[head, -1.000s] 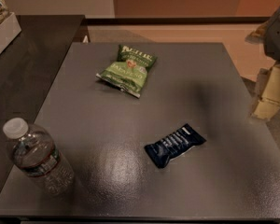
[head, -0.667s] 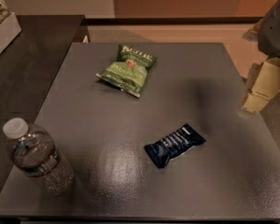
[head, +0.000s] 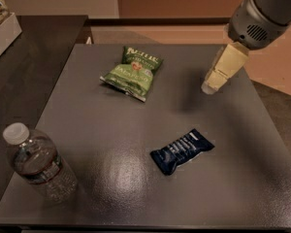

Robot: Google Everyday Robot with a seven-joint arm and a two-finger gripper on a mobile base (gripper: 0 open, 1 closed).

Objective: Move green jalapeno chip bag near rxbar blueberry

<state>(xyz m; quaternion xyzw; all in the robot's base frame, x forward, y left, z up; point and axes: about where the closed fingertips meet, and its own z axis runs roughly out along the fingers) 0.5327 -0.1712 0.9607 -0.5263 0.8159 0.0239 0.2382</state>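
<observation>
The green jalapeno chip bag [head: 134, 72] lies flat on the grey table [head: 87, 130], toward the far middle. The rxbar blueberry [head: 182, 150], a dark navy wrapper with white lettering, lies nearer the front, right of centre. The gripper [head: 209, 87] hangs from the grey arm at the upper right, above the table's right part. It is well to the right of the chip bag and beyond the bar. It holds nothing.
A clear plastic water bottle [head: 38, 163] with a white cap stands at the front left corner. A dark counter [head: 24, 62] adjoins the table on the left, with a white box [head: 2, 28] at its far end. Tan floor lies beyond the right edge.
The arm and gripper have moved left from beyond the table's right edge to above its right part. The bag, bar and bottle have not moved.
</observation>
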